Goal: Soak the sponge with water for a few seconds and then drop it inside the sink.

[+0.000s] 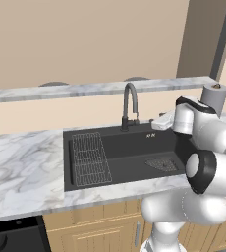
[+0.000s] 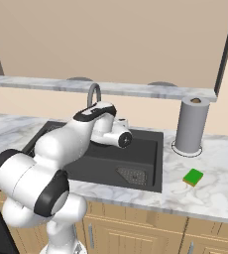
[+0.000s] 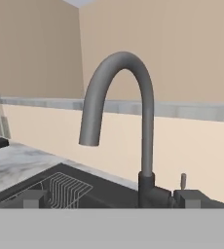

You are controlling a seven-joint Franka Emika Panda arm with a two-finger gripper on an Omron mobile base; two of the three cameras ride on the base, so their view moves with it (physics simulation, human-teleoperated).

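1. The gripper [image 3: 111,197] stands released and empty, its two tips apart, facing the faucet [image 3: 119,121] just before it.
2. No water runs from the spout yet.
3. The sponge [image 2: 193,176] lies untouched on the counter [image 2: 220,193], right of the sink [image 2: 153,163].
4. Left, I judge: tap on, fetching, soaking, dropping.

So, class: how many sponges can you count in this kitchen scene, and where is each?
1. The green sponge lies on the marble counter, right of the sink and in front of the paper towel roll. Others could be hidden behind the arm.
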